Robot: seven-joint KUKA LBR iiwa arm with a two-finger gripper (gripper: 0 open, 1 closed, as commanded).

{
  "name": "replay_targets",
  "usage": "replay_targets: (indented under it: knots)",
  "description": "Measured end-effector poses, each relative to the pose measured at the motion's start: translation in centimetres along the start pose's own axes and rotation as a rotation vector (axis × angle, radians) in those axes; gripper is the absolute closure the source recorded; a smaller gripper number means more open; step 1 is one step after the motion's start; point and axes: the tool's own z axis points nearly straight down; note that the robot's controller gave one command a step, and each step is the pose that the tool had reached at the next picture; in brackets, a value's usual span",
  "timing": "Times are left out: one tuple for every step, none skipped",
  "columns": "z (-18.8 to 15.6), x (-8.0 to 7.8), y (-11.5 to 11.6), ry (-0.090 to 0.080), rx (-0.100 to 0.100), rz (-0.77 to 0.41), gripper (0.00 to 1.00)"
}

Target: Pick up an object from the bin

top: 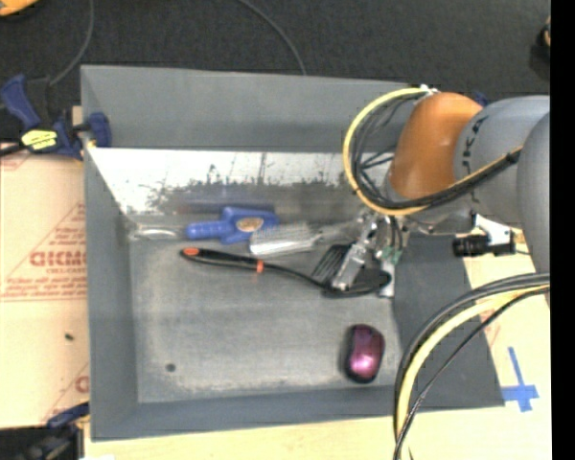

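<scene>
Grey metal bin [107, 290] with four loose things on its floor, one of each kind. The gripper [366, 262] hangs low at the right end of the back group, under the arm's orange cover [431, 151] and looped cables [357, 166]. Its metal parts partly hide the broad dark head of a black long-handled utensil [230, 260], so whether it is clenched or released there cannot be told; the utensil's thin handle, with a small orange-red mark partway along, runs left across the floor. Just behind it lie one blue plastic tool [225, 225] with a tan spot and one pale, silvery-clear piece [283, 241] whose kind is hard to make out. One glossy purple oval thing [362, 353] sits alone near the front wall, well apart from the rest.
</scene>
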Motion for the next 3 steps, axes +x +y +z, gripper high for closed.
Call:
replay_targets:
  knots:
    - [2.88, 1.02, -2.22, -0.004, -0.004, 0.175, 0.0]
    - [2.71, 0.92, -1.85, -0.007, 0.0, -0.413, 1.0]
    - [2.71, 0.92, -1.86, -0.007, 0.0, -0.412, 1.0]
